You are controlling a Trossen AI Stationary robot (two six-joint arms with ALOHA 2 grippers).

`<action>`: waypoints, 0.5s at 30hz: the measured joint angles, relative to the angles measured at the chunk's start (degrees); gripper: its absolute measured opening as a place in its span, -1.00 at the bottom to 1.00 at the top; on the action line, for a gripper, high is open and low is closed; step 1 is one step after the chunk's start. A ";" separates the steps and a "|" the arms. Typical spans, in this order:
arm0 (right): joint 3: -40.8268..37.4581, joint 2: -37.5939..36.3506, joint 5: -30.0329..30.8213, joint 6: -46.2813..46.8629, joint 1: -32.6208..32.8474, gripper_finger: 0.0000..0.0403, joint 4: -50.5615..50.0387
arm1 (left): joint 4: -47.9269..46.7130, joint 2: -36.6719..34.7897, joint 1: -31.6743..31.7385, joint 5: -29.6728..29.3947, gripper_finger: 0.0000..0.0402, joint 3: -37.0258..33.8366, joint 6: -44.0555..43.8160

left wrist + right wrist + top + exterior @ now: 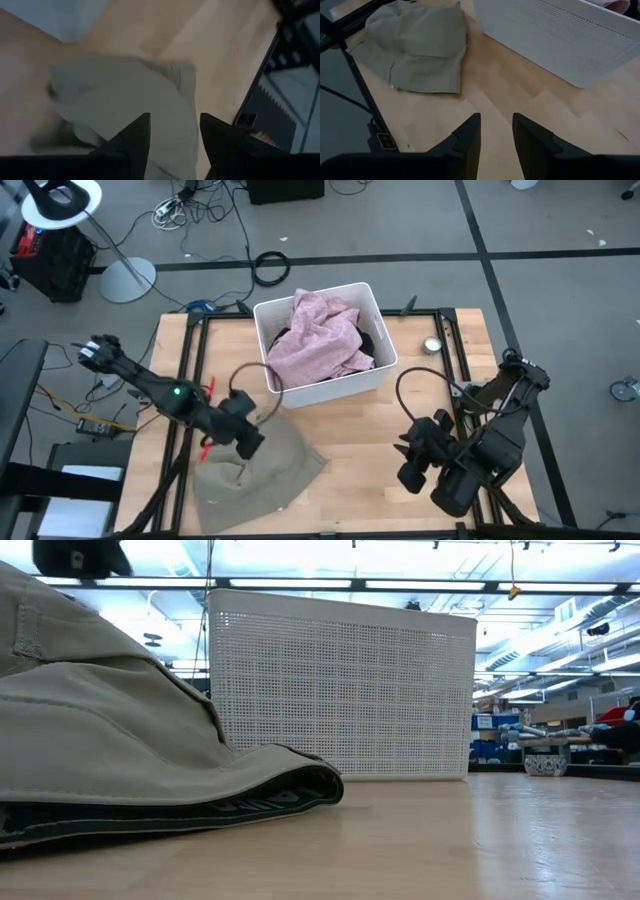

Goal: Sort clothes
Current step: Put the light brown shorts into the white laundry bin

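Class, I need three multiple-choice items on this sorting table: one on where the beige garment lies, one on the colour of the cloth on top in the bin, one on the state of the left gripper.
1. The beige garment lies
A. in the bin
B. on the table, in front of the bin
C. on the floor

2. The cloth on top in the white bin is
A. pink
B. yellow
C. white

3. The left gripper is
A. shut on the bin's rim
B. out of view
C. open above the beige garment

Answers: B, it is spread on the wood; A, the pink garment heaps there; C, its fingers stand apart, empty.
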 joint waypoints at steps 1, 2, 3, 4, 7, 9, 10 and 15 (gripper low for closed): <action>0.00 0.00 0.01 -0.16 0.26 -0.44 0.00 | -0.55 1.42 -0.68 0.77 -0.12 0.94 -0.72; 0.00 0.00 0.02 -0.36 0.48 -0.44 -0.01 | -1.26 2.84 -1.36 1.29 -0.12 1.78 -1.45; 0.00 0.00 0.02 -0.43 0.72 -0.44 0.00 | -2.54 4.09 -2.07 2.13 -0.12 2.50 -2.67; 0.00 0.00 0.02 -0.51 0.95 -0.44 0.00 | -4.03 5.20 -2.85 2.84 -0.12 3.08 -4.11; 0.00 0.00 0.02 -0.55 1.57 -0.44 0.00 | -5.16 7.44 -5.27 4.22 -0.12 4.10 -8.30; 0.00 0.00 0.04 -0.55 1.88 -0.44 0.00 | -4.41 8.16 -6.85 4.37 -0.12 4.13 -10.68; 0.00 0.00 0.05 -0.55 2.10 -0.44 0.00 | -4.04 8.47 -7.51 4.26 -0.12 4.13 -11.78; 0.00 0.00 0.11 -0.57 2.55 -0.44 0.02 | -3.22 9.96 -8.79 4.06 -0.12 4.13 -15.89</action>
